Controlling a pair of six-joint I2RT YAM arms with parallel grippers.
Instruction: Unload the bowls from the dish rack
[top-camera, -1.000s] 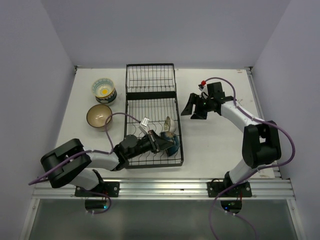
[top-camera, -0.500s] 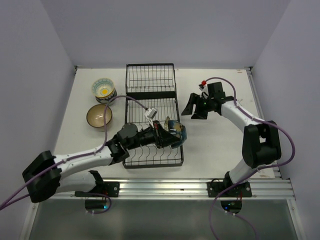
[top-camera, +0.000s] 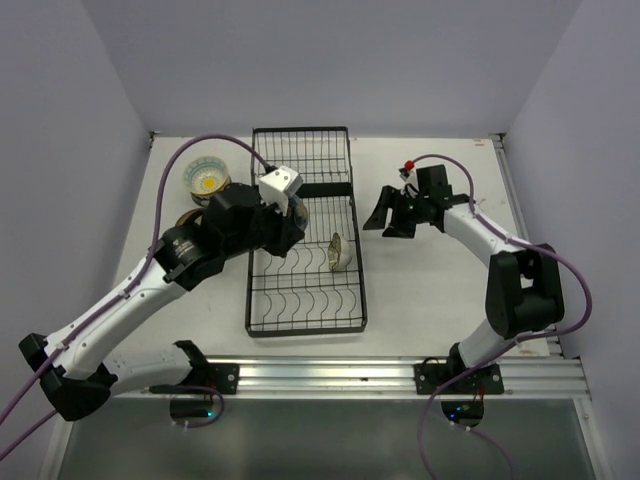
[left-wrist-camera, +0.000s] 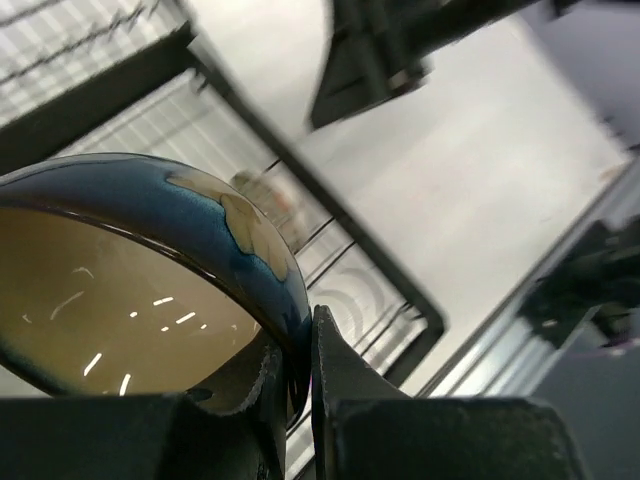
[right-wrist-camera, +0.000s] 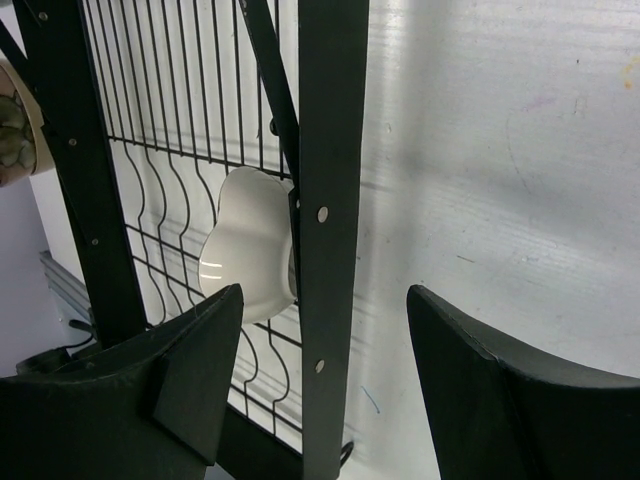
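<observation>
The black wire dish rack (top-camera: 300, 300) lies in the middle of the table. My left gripper (top-camera: 285, 222) is raised over the rack's left side, shut on the rim of a blue bowl (left-wrist-camera: 200, 215) with a cream inside; my fingers (left-wrist-camera: 335, 390) pinch its wall. From above the arm hides most of this bowl. A pale bowl (top-camera: 337, 252) stands on edge by the rack's right side and also shows in the right wrist view (right-wrist-camera: 250, 245). My right gripper (top-camera: 385, 222) is open and empty, just right of the rack, its jaws clear of the rack's rim (right-wrist-camera: 330, 150).
A patterned bowl with a yellow centre (top-camera: 207, 176) stands on the table left of the rack. A tan bowl (top-camera: 186, 222) sits nearer, partly under my left arm. Walls close in the back and sides. A metal rail (top-camera: 330, 375) runs along the near edge.
My left arm has lifted the blue bowl out of the rack's front section and swung it up and toward the back left. The right arm has not moved.
</observation>
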